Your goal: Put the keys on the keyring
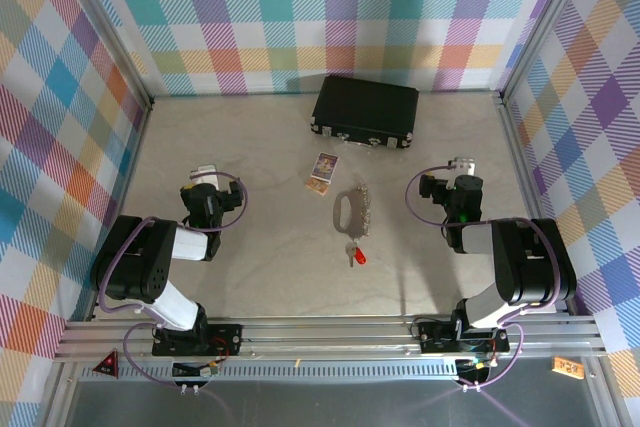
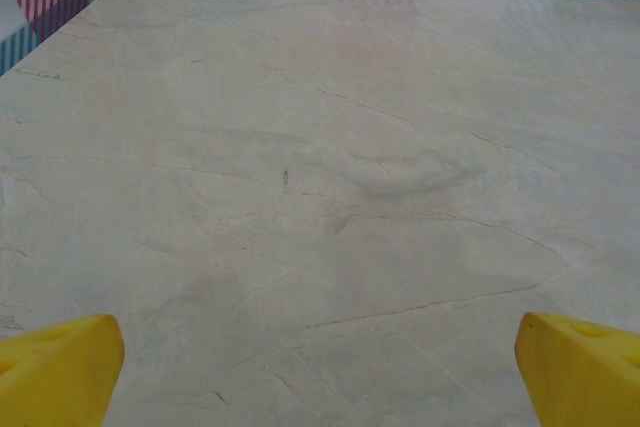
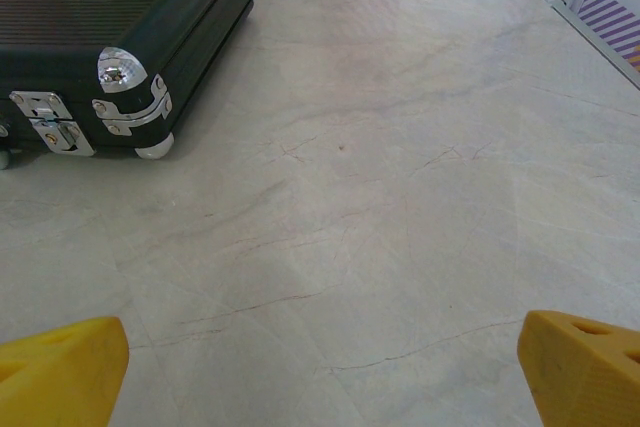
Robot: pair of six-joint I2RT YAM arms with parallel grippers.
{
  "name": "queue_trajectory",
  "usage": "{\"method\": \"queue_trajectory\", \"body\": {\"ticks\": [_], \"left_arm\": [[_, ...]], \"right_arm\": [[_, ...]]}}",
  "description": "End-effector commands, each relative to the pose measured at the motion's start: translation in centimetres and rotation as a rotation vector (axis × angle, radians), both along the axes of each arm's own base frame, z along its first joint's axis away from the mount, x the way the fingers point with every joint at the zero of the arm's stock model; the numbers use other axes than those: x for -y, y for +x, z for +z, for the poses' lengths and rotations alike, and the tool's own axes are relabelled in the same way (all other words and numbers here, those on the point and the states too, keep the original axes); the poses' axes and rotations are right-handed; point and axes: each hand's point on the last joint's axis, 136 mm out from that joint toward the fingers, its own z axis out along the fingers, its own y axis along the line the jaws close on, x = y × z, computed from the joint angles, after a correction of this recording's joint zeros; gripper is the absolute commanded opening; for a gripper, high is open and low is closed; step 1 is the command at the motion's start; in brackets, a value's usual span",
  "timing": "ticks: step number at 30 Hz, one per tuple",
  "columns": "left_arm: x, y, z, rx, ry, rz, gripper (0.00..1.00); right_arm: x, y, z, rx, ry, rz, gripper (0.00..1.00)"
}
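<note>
The keys (image 1: pixel 356 253), a small silver key with a red oval tag, lie flat on the table near its middle. Just beyond them rests the keyring (image 1: pixel 343 213), a grey metal oval loop with a short chain beside it. My left gripper (image 1: pixel 204 176) hovers well to the left of both, and my right gripper (image 1: pixel 461 168) well to the right. In the left wrist view the left gripper (image 2: pixel 320 372) stands open, its yellow fingertips (image 2: pixel 60 367) wide apart over bare table. The right gripper (image 3: pixel 320 372) is likewise open with nothing between its fingertips (image 3: pixel 580 367).
A black case (image 1: pixel 365 110) with metal corners and latches lies shut at the back; its corner (image 3: pixel 130 97) is ahead and left of my right gripper. A small printed card (image 1: pixel 322 171) lies between the case and the keyring. Checked walls enclose the table (image 1: pixel 260 267).
</note>
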Motion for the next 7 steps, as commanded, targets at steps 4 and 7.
{"method": "queue_trajectory", "body": {"ticks": [4, 7], "left_arm": [[0.19, 0.58, 0.44, 0.009, -0.009, -0.016, 1.00], [0.18, 0.52, 0.43, 0.010, -0.009, -0.016, 1.00]], "right_arm": [[-0.07, 0.19, 0.56, 0.031, 0.023, 0.003, 0.99], [-0.09, 0.19, 0.52, 0.030, 0.023, 0.003, 0.99]]}}
